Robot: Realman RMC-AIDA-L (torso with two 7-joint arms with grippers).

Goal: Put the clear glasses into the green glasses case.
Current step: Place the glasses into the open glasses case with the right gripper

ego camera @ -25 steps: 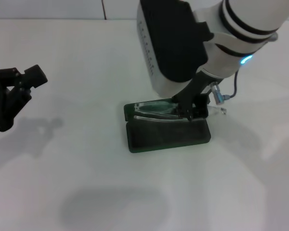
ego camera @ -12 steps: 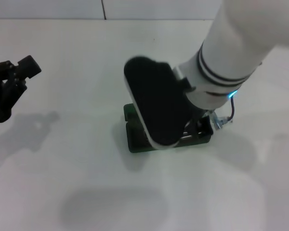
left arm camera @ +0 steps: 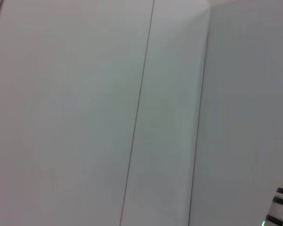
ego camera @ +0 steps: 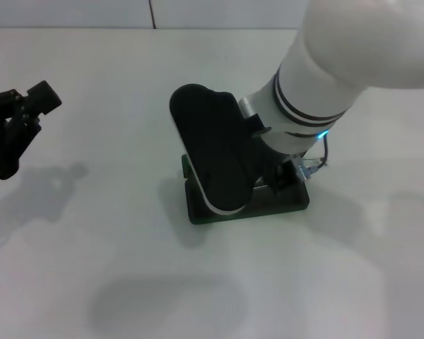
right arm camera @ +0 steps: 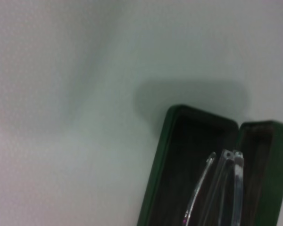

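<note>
The green glasses case [ego camera: 215, 214] lies open on the white table in the middle of the head view, largely covered by my right forearm. In the right wrist view, the clear glasses [right arm camera: 225, 183] are held by my right gripper with their folded transparent arms above one dark-lined half of the green glasses case [right arm camera: 155, 188]. My right gripper [ego camera: 280, 179] is low over the case's right end, mostly hidden by the arm. My left gripper [ego camera: 18, 127] hovers nearly closed and empty far to the left.
The white table [ego camera: 113, 268] stretches around the case on all sides. A wall with a vertical seam [left arm camera: 137, 122] fills the left wrist view. A small cable and connector [ego camera: 316, 164] hang from my right wrist.
My right arm has swung forward and down over the case, now hiding the glasses in the head view. The left gripper drew back slightly to the left.
</note>
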